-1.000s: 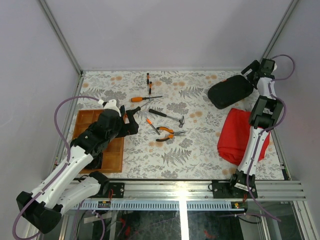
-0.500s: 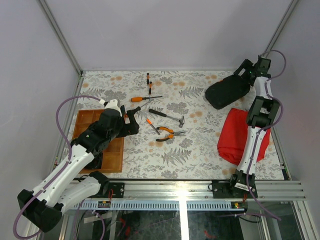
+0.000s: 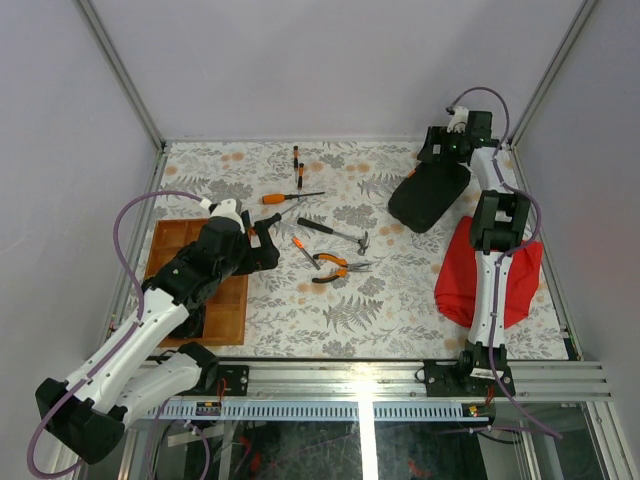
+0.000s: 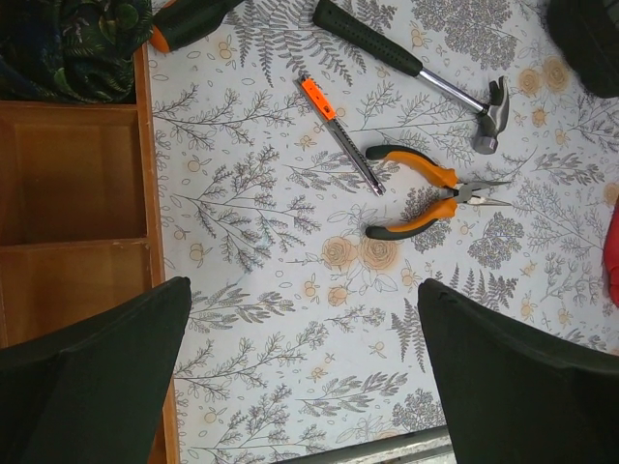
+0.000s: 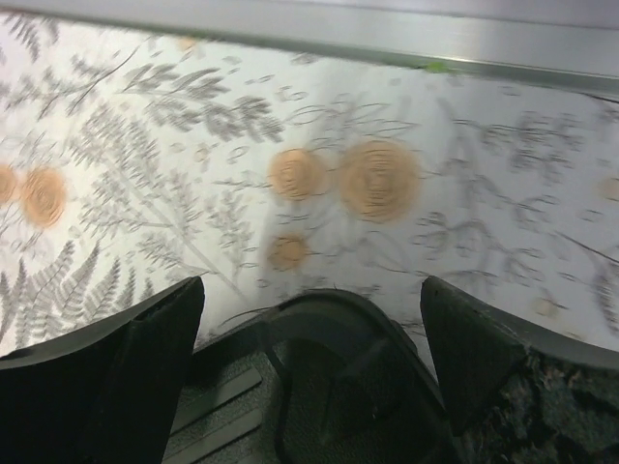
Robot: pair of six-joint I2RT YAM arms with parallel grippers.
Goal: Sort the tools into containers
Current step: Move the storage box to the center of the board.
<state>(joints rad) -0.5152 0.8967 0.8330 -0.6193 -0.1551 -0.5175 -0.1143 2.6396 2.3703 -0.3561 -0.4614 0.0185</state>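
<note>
Left fingers (image 4: 87, 387) and right fingers (image 5: 97, 358) spread wide; left arm (image 3: 190, 275) hides part of the tray (image 3: 168, 240).

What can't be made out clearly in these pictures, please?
- Wooden tray: the left arm covers most compartments in the top view; the left wrist view's left edge cuts it off.
- Black case: the right wrist view is blurred and shows only one rim; open or shut is unclear.
- Small drivers: too small in the top view to tell types.
- Orange-ended dark handle: the left wrist view's top edge cuts it off; tool unclear.
</note>
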